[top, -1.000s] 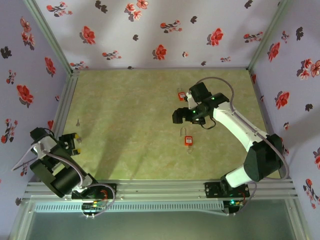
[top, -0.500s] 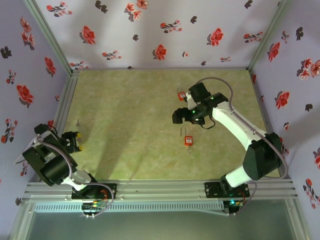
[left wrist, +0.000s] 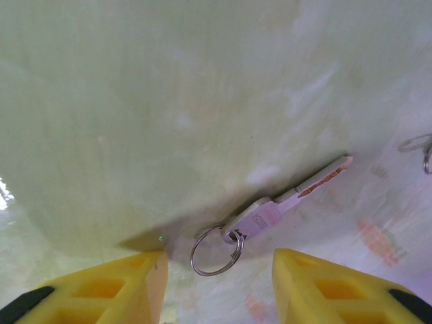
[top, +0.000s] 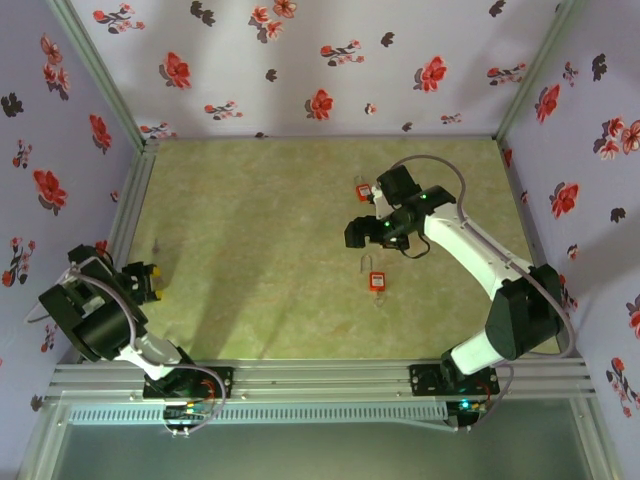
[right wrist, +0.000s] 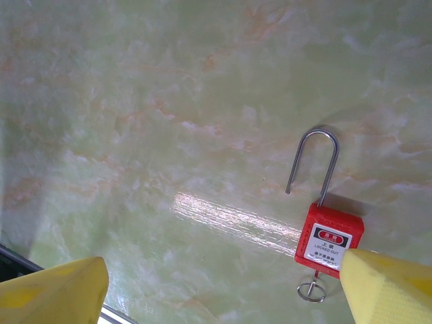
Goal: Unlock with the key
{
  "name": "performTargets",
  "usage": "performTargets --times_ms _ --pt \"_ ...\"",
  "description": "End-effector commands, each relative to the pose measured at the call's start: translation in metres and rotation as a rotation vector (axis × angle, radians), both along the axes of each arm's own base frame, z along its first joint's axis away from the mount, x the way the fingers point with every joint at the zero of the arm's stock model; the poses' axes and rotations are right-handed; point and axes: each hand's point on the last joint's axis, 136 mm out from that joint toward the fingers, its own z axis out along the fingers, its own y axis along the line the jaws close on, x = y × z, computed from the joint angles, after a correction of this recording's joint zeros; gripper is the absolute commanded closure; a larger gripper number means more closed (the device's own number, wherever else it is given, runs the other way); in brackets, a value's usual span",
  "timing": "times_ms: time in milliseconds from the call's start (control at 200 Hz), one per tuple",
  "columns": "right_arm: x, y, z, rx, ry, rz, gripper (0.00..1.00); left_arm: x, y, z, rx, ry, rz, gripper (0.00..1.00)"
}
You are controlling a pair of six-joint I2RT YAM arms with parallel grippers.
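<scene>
A silver key (left wrist: 273, 212) on a split ring (left wrist: 216, 250) lies on the green table, just ahead of my left gripper (left wrist: 219, 287). That gripper is open, and its yellow fingers (left wrist: 101, 291) flank the ring without touching it. From above, the key (top: 156, 243) lies near the left wall, beyond the left gripper (top: 157, 282). A red padlock (right wrist: 329, 239) has one leg of its shackle (right wrist: 314, 165) ending free above the body, and a ringed key (right wrist: 312, 291) sits in its base. My right gripper (right wrist: 223, 290) hovers open over it. The same padlock (top: 377, 281) lies mid-table.
A second red padlock (top: 362, 190) lies farther back, next to the right arm's wrist (top: 400, 215). Another metal ring (left wrist: 422, 144) shows at the right edge of the left wrist view. Floral walls and aluminium rails enclose the table on three sides.
The left arm's upper links have swung a little toward the left wall, while its gripper has stayed near the key. The right arm has not moved.
</scene>
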Motion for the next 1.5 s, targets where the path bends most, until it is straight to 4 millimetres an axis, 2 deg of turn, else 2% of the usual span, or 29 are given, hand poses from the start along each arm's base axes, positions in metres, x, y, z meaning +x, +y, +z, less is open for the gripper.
performTargets --times_ms 0,455,735,885,990,1210,1495 --pt "0.000 -0.003 -0.009 -0.015 0.022 0.005 0.11 0.004 0.007 -0.008 0.039 0.019 -0.024 0.57" --pt "0.008 0.003 -0.006 -0.004 0.026 0.011 0.14 0.006 0.008 -0.016 0.034 0.028 -0.080 0.77" --pt "0.011 0.009 -0.002 0.020 0.035 0.013 0.16 0.004 0.004 -0.015 0.029 0.027 -0.120 0.80" --pt "0.012 0.010 0.000 0.023 0.032 0.015 0.17 0.002 0.000 -0.014 0.021 0.024 -0.139 0.92" --pt "0.014 0.011 0.000 0.026 0.030 0.013 0.17 0.000 -0.003 -0.015 0.013 0.018 -0.141 0.95" --pt "0.016 0.014 0.003 0.040 0.025 0.010 0.17 0.001 -0.009 0.000 0.021 -0.028 -0.187 1.00" --pt "0.018 0.016 0.005 0.055 0.016 0.009 0.18 -0.008 -0.024 0.028 0.054 -0.079 -0.276 1.00"
